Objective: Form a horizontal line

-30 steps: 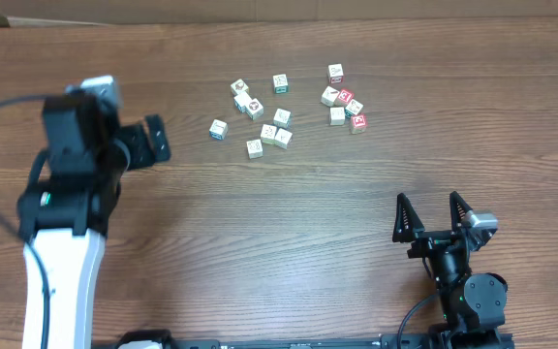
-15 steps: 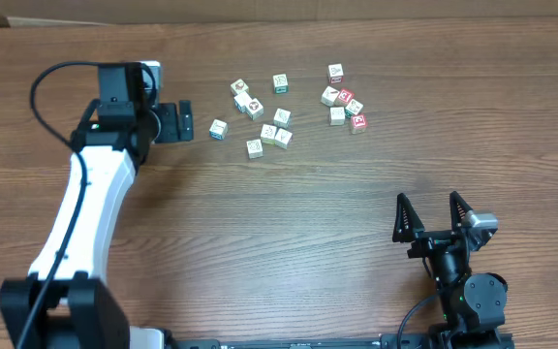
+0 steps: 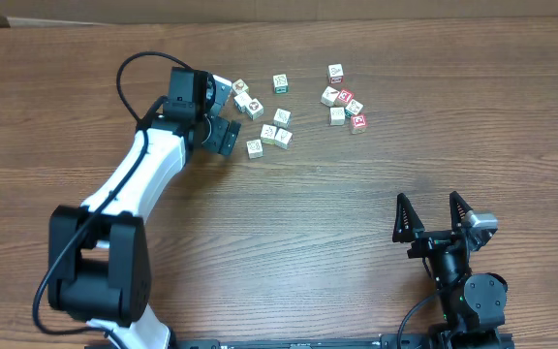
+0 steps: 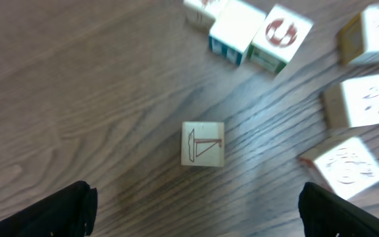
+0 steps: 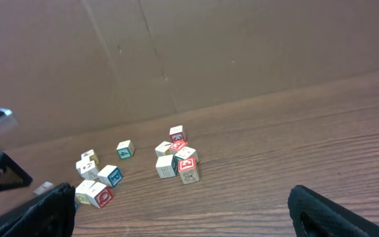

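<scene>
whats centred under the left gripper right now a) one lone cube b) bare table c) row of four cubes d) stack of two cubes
A: a single cube lies centred before the open left gripper, apart from the other cubes.

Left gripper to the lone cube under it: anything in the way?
Nothing visible. The cube sits alone on the bare table, centred between the open fingers of the left gripper. The nearest other cubes lie off to one side, not touching it.
</scene>
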